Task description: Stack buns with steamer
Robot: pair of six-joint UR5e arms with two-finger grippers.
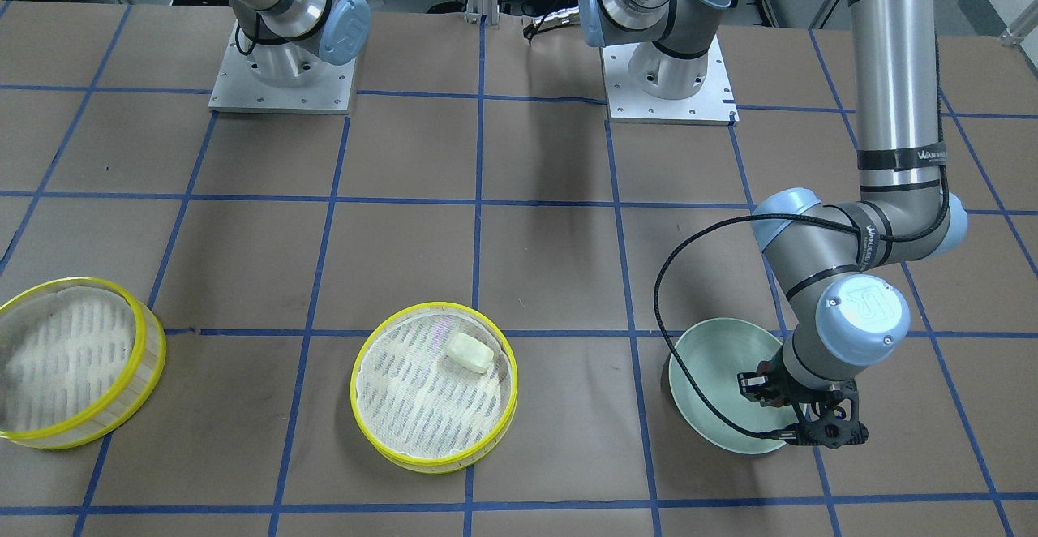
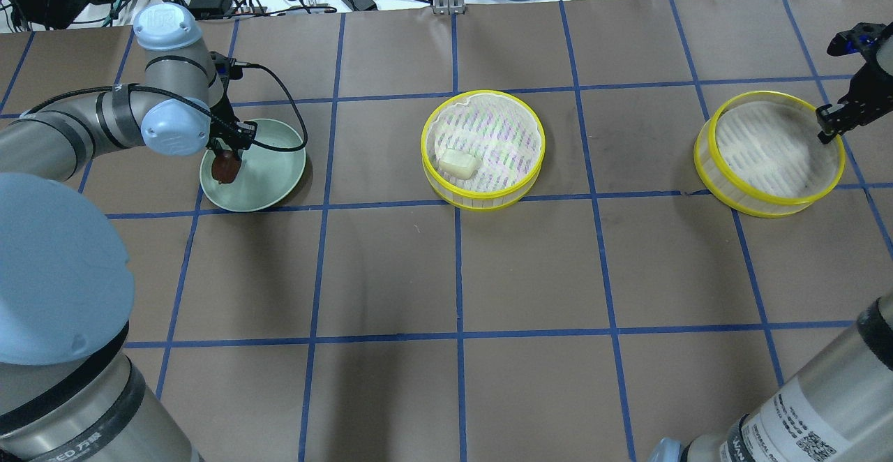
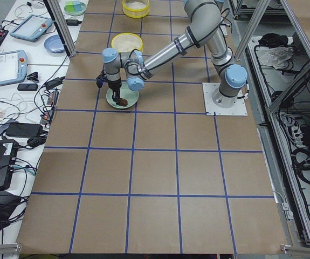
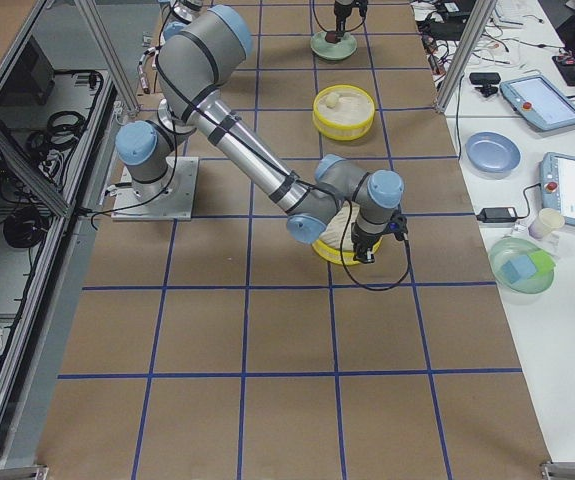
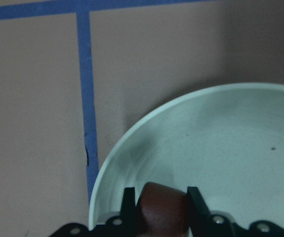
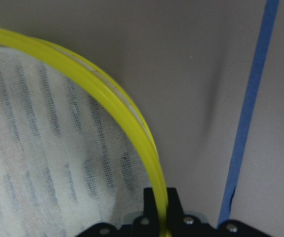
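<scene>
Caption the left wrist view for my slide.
Left gripper closing on the reddish-brown bun near the pale green plate's rim.

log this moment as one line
left gripper: closing on brown bun, over green plate | right gripper: shut on empty steamer rim | white bun: in middle steamer
</scene>
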